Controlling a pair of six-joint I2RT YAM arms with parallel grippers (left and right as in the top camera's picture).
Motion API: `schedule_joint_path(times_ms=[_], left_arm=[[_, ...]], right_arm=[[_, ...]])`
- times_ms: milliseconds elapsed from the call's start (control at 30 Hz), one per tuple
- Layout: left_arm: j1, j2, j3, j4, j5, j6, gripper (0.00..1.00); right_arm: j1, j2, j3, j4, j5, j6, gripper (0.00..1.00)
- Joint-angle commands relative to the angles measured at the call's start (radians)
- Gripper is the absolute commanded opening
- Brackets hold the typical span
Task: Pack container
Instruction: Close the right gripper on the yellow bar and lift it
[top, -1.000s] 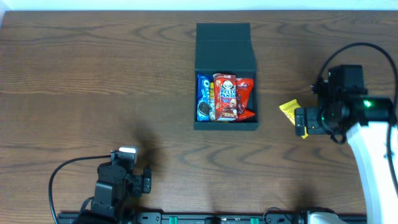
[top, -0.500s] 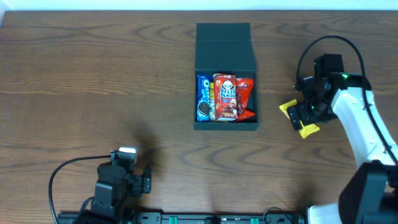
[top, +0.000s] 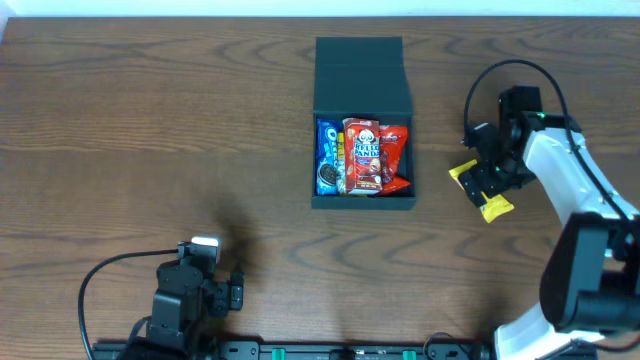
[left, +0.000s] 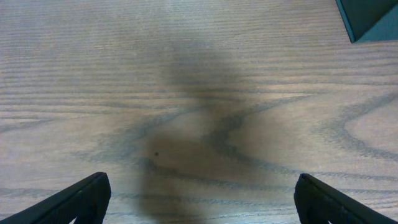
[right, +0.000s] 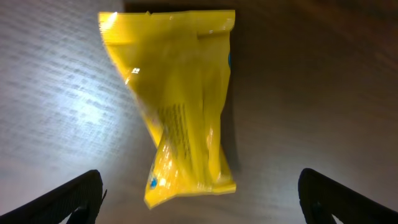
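I am holding the right claw (right: 200, 198) directly above the yellow packet (right: 180, 106), with both fingers spread wide and gripping nothing. In the right wrist view the packet is lying flat on the worktop (top: 150, 130) between the two fingertips. Its long axis is running away from the camera, so the fingers are standing on either side of its narrow width; I am judging that a straight descent would let them close across it without any turn of the wrist. From overhead the packet is lying on a slant, its far end pointing left toward the container (top: 362, 75) and its near end pointing right, with the claw covering its middle. The container is sitting to the left of the packet, near but apart from it, in the middle of the worktop toward the far side. Its lid is lying open on the far side and a blue packet (top: 327, 155) and two red packets (top: 364, 152) are already lying inside. The left claw (left: 202, 196) is hovering open and empty over bare wood at the near left, well away from both packet and container, so I am treating the right arm as the one for this pick, with a carry leftward to follow.
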Motion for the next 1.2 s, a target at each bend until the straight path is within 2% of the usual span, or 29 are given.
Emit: schedule_joint_path(times_ms=[0,300,667,1000,1100,1167], left_arm=[[0.007,-0.005,-0.008,-0.004,-0.01,0.006,0.95],[0.007,-0.005,-0.008,-0.004,-0.01,0.006,0.95],[0.007,-0.005,-0.008,-0.004,-0.01,0.006,0.95],[0.007,-0.005,-0.008,-0.004,-0.01,0.006,0.95],[0.007,-0.005,-0.008,-0.004,-0.01,0.006,0.95],[0.007,-0.005,-0.008,-0.004,-0.01,0.006,0.95]], right_arm=[[-0.009,0.032,0.018,0.021,0.009,-0.05,0.99],[-0.008,0.055,0.017,0.042,-0.133,-0.129,0.99],[-0.003,0.084,0.0,0.051,-0.116,-0.137,0.99],[-0.003,0.085,-0.071,0.145,-0.114,-0.136,0.99],[-0.003,0.084,-0.088,0.152,-0.114,-0.136,0.98],[-0.003,0.084,-0.095,0.155,-0.114,-0.136,0.89]])
